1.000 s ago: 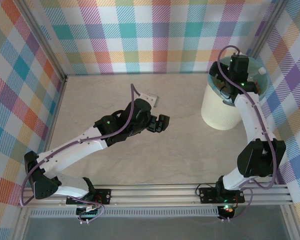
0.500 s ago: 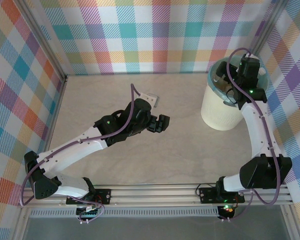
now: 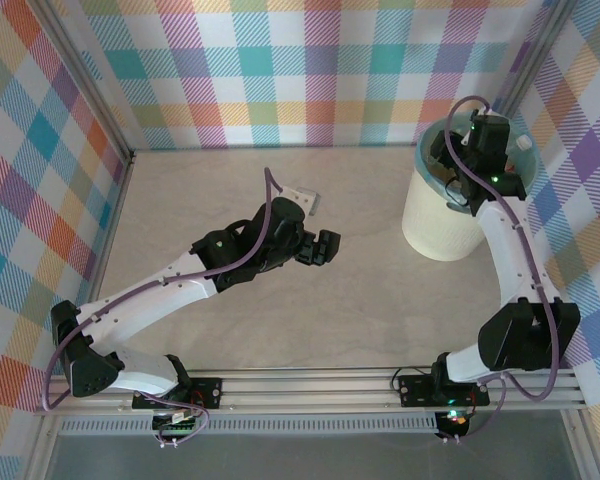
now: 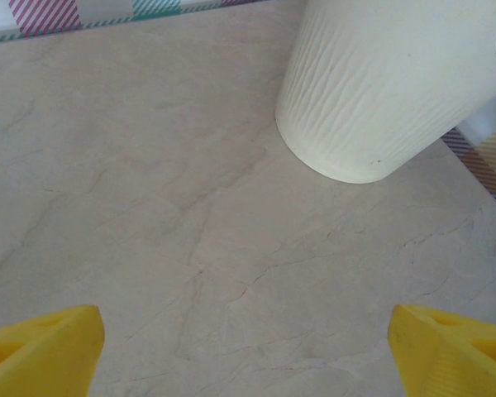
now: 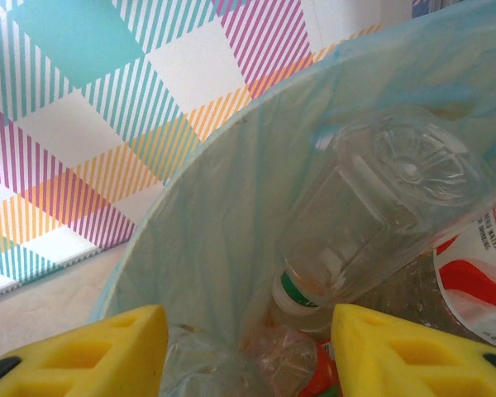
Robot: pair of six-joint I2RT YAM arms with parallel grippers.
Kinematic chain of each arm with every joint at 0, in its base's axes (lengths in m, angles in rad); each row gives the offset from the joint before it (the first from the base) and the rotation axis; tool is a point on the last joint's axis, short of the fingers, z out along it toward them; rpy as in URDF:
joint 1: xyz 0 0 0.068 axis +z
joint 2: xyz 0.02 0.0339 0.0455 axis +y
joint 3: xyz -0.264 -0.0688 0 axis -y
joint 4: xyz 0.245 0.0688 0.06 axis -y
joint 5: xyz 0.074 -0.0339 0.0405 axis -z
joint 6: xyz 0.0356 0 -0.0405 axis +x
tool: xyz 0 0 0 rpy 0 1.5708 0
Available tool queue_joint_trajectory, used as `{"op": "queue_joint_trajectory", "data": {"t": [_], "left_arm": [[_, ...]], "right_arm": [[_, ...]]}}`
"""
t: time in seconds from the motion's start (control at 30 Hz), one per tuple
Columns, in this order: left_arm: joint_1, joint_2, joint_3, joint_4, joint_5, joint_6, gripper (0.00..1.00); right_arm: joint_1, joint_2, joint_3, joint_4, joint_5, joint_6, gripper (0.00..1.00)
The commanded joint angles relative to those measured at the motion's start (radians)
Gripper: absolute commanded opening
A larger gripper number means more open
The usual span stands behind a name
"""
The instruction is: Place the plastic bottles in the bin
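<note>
The cream-white bin [image 3: 435,225], lined with a teal bag [image 5: 223,215], stands at the table's far right. Inside it lie several plastic bottles: a large clear one [image 5: 380,207] neck down, a red-labelled one [image 5: 479,273] and a crumpled clear one [image 5: 194,372]. My right gripper [image 3: 458,178] hangs over the bin's mouth. Seen from the right wrist, that gripper [image 5: 248,356] has its yellow fingers apart with nothing between them. My left gripper [image 3: 327,246] hovers high over mid-table, open and empty [image 4: 248,347], facing the bin [image 4: 380,83].
Checked walls close off the table at the back and both sides. The bin stands close to the right wall [image 3: 580,170]. Bare marbled tabletop [image 4: 190,207] lies between the left gripper and the bin.
The right arm shifted above the bin, its wrist swinging right and then settling back over the opening. The left arm has stayed put.
</note>
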Motion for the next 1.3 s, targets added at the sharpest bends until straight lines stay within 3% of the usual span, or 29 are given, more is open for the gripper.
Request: {"op": "queue_joint_trajectory", "data": {"t": [0.0, 0.17, 0.5, 0.7, 0.93, 1.07, 1.17, 1.27], "left_arm": [[0.014, -0.007, 0.031, -0.021, -0.012, -0.014, 0.89], [0.014, -0.007, 0.037, -0.026, -0.014, -0.014, 0.89], [0.014, -0.022, 0.045, -0.031, -0.033, -0.011, 0.89], [0.014, -0.047, 0.028, -0.034, -0.087, -0.001, 0.89], [0.033, -0.16, -0.074, -0.001, -0.311, 0.052, 0.9], [0.068, -0.284, -0.196, 0.067, -0.477, 0.092, 0.91], [0.118, -0.409, -0.34, 0.164, -0.603, 0.105, 0.98], [0.226, -0.523, -0.491, 0.262, -0.612, 0.102, 0.98]], "right_arm": [[-0.005, 0.052, -0.032, -0.053, 0.053, -0.043, 0.54], [-0.005, 0.07, 0.027, -0.081, 0.012, -0.03, 0.57], [-0.002, -0.031, 0.2, -0.106, -0.077, 0.008, 0.9], [0.017, -0.133, 0.219, -0.118, -0.115, 0.017, 0.95], [0.161, -0.363, 0.011, -0.119, -0.229, -0.052, 0.88], [0.245, -0.512, -0.189, -0.138, -0.275, -0.078, 0.79], [0.316, -0.597, -0.365, -0.149, -0.281, -0.121, 0.76], [0.368, -0.648, -0.538, -0.128, -0.238, -0.203, 0.77]]}}
